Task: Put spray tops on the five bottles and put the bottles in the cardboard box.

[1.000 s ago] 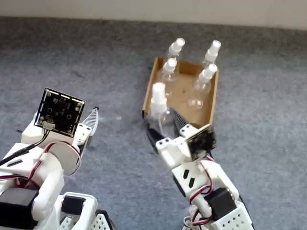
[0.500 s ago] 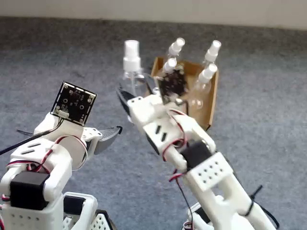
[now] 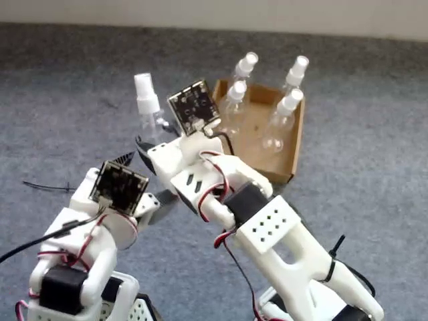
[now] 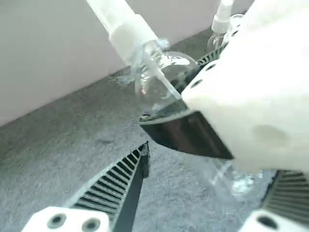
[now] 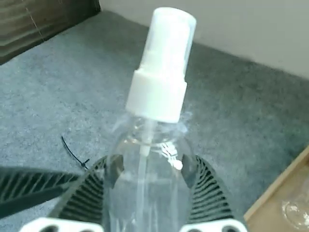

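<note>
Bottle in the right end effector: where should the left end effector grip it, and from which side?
Probably the clear lower body, below the right end effector's fingers, from the side away from the cardboard box. The bottle stands upright, the right end effector clamps its body, and the lower end is free below; the open left end effector is at that end.

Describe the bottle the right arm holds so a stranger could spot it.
Find the cardboard box. Left of it in the high view, a clear bottle with a white spray top sits in the right tool. Unlike the four bottles at the box, it alone is gripped.
</note>
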